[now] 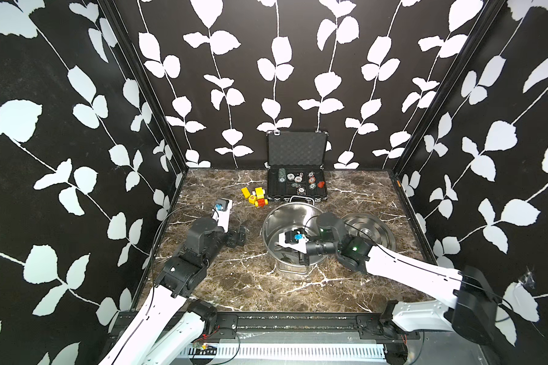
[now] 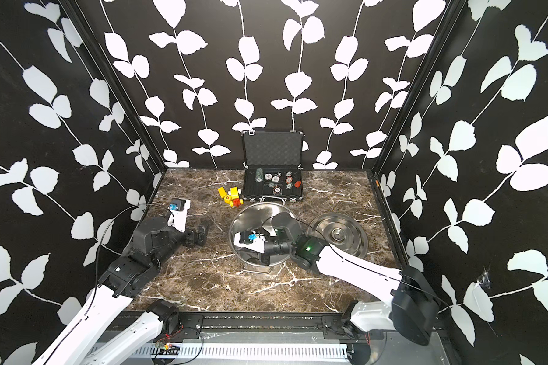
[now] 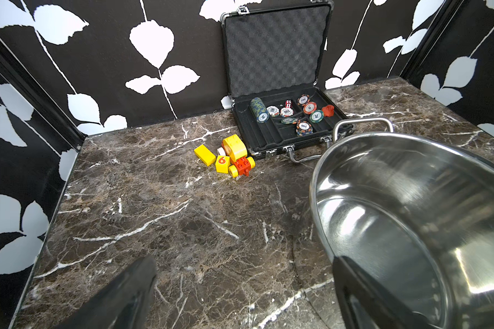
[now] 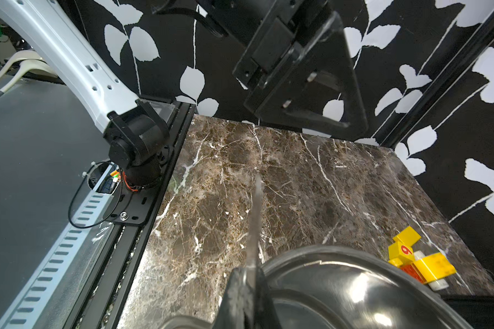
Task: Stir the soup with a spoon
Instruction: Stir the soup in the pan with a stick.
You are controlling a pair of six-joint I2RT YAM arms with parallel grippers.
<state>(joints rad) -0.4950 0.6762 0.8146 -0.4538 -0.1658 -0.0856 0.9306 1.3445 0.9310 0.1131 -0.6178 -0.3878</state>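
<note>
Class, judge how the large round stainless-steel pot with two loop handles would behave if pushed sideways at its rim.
The stainless-steel pot looks broad-based, so it would probably slide rather than tip. Polished steel on the smooth marble tabletop suggests little grip. No liquid shows inside, so it is likely light for its size.

Pot (image 1: 282,218): large, round, stainless steel; one loop handle on the far side, one on the near side; stands upright near the middle of the table (image 1: 234,284); inside bare and shiny. Spoon (image 4: 253,216): thin steel handle, blurred; clamped in the closed right gripper (image 4: 248,275) over the pot's opening; bowl not discernible.
</note>
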